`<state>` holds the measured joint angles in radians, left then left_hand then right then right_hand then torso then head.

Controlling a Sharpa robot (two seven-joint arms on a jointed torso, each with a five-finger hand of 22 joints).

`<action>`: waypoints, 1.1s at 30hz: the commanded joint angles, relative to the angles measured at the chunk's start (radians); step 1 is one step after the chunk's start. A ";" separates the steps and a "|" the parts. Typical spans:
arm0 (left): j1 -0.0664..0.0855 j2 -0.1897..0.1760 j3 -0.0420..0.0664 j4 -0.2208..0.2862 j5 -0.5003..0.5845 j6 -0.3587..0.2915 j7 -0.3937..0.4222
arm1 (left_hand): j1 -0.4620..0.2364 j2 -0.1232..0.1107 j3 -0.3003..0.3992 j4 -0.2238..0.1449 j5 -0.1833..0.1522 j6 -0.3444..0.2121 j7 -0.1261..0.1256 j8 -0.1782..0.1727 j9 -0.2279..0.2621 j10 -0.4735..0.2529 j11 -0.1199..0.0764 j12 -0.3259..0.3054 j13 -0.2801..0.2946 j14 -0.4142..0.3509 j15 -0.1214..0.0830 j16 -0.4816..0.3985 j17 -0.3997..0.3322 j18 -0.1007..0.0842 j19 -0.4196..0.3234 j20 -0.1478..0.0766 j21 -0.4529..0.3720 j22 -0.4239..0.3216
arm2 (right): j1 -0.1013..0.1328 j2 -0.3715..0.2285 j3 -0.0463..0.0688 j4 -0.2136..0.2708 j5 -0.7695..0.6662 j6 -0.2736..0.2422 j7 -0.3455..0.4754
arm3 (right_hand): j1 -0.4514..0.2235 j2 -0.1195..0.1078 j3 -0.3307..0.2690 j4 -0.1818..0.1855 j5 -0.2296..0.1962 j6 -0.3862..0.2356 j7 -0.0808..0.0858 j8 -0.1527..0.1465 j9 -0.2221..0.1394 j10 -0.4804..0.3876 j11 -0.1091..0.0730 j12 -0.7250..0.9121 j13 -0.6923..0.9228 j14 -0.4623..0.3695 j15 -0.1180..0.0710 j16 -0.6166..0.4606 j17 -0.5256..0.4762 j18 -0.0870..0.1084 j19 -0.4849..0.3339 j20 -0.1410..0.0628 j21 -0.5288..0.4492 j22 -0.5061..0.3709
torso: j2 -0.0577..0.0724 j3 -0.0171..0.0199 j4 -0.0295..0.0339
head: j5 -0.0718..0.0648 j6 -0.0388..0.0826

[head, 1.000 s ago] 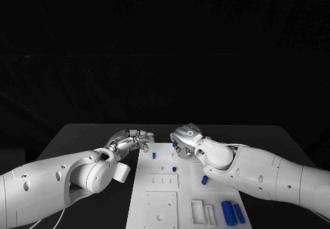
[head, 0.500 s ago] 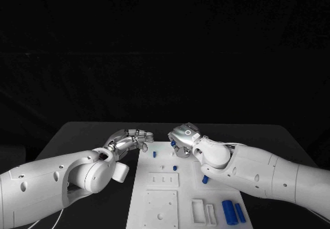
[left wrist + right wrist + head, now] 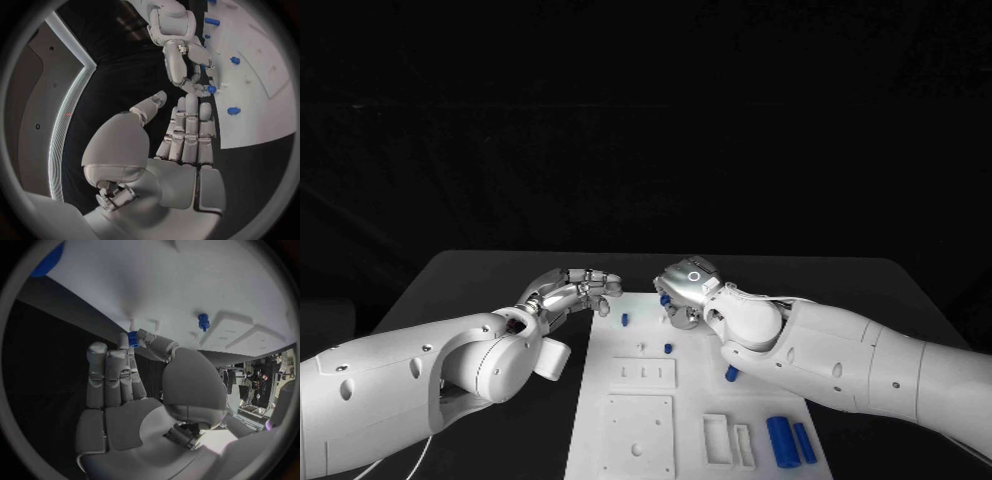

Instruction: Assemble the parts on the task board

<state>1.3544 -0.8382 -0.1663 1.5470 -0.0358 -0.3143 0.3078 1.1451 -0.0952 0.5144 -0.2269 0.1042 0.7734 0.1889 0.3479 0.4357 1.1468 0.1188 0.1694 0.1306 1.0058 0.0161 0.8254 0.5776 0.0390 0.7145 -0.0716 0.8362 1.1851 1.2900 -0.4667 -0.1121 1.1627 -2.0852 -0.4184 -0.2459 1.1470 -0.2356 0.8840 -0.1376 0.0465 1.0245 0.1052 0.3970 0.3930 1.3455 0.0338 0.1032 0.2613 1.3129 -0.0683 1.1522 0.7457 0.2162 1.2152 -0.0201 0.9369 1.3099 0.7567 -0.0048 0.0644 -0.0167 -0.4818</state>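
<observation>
The white task board (image 3: 639, 400) lies in the middle of the table. My right hand (image 3: 687, 290) hovers over its far end and pinches a small blue part (image 3: 134, 336) between thumb and a finger; the same part (image 3: 211, 89) is seen close to my left fingertips. My left hand (image 3: 574, 290) is beside the board's far left corner, with fingers straight and side by side (image 3: 187, 130), thumb apart, holding nothing. A blue peg (image 3: 625, 320) stands in the board just below both hands, with another blue peg (image 3: 668, 347) nearer me.
A third small blue part (image 3: 731, 373) stands at the board's right side. Two larger blue cylinders (image 3: 779, 440) (image 3: 800, 445) lie at the near right corner, next to rectangular slots (image 3: 718, 440). Black table surrounds the board.
The whole picture has shifted slightly. My right hand has edged a little towards the left hand, still pinching the blue part. The left hand has stayed in place.
</observation>
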 commanded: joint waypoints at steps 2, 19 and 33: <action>0.003 0.000 0.001 0.004 -0.008 -0.003 0.005 | -0.007 -0.007 0.000 -0.008 -0.004 -0.003 0.004 -0.004 0.001 0.004 0.001 -0.003 0.001 -0.006 0.002 0.004 -0.001 0.013 -0.005 -0.008 0.006 -0.002 | -0.001 0.002 0.000 -0.003 -0.015 0.033 -0.006 | 0.009 -0.002 0.001 0.007 0.002 0.009 0.001 0.006 0.018 0.006 0.002 -0.005 0.001 -0.004 -0.008 0.006 -0.001 0.046 0.024 -0.028 0.004 0.015 | 0.001 0.0001 -0.0007 | 0.002 -0.002; 0.004 0.010 0.001 -0.005 -0.011 -0.002 0.004 | -0.009 -0.007 0.001 -0.010 -0.004 -0.003 0.004 -0.004 0.002 0.004 0.001 -0.004 0.002 -0.006 0.002 0.005 -0.002 0.013 -0.005 -0.008 0.007 -0.002 | -0.002 0.008 0.000 -0.013 -0.007 0.038 -0.004 | 0.009 -0.002 0.001 0.008 0.002 0.009 0.001 0.006 0.018 0.006 0.002 -0.005 0.002 -0.005 -0.008 0.006 -0.001 0.046 0.023 -0.027 0.004 0.015 | 0.004 -0.0023 -0.0034 | 0.002 -0.005; 0.004 0.018 0.001 -0.012 -0.010 -0.001 0.003 | -0.011 -0.006 0.002 -0.011 -0.004 -0.004 0.004 -0.005 0.002 0.004 0.002 -0.004 0.002 -0.007 0.003 0.005 -0.003 0.012 -0.005 -0.008 0.008 -0.003 | -0.002 0.013 0.000 -0.025 0.017 0.046 -0.004 | 0.007 -0.016 -0.001 0.014 0.002 -0.001 0.005 0.000 0.016 -0.002 0.005 -0.013 0.004 -0.008 -0.005 0.002 -0.006 0.046 0.018 -0.024 0.003 0.014 | 0.004 -0.0029 -0.0014 | -0.003 -0.009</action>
<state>1.3561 -0.8227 -0.1660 1.5331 -0.0417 -0.3161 0.3066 1.1412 -0.0992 0.5139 -0.2318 0.1042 0.7734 0.1889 0.3479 0.4363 1.1455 0.1174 0.1694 0.1307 1.0058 0.0161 0.8254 0.5759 0.0379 0.7147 -0.0712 0.8401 1.1834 1.2892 -0.4532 -0.1113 1.1400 -2.0756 -0.4013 -0.2472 1.1560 -0.2449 0.8829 -0.1309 0.0463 1.0266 0.1073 0.3971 0.3929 1.3473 0.0356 0.0965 0.2652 1.3106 -0.0706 1.1522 0.7412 0.2163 1.2203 -0.0218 0.9368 1.3099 0.7605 -0.0077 0.0626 -0.0198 -0.4904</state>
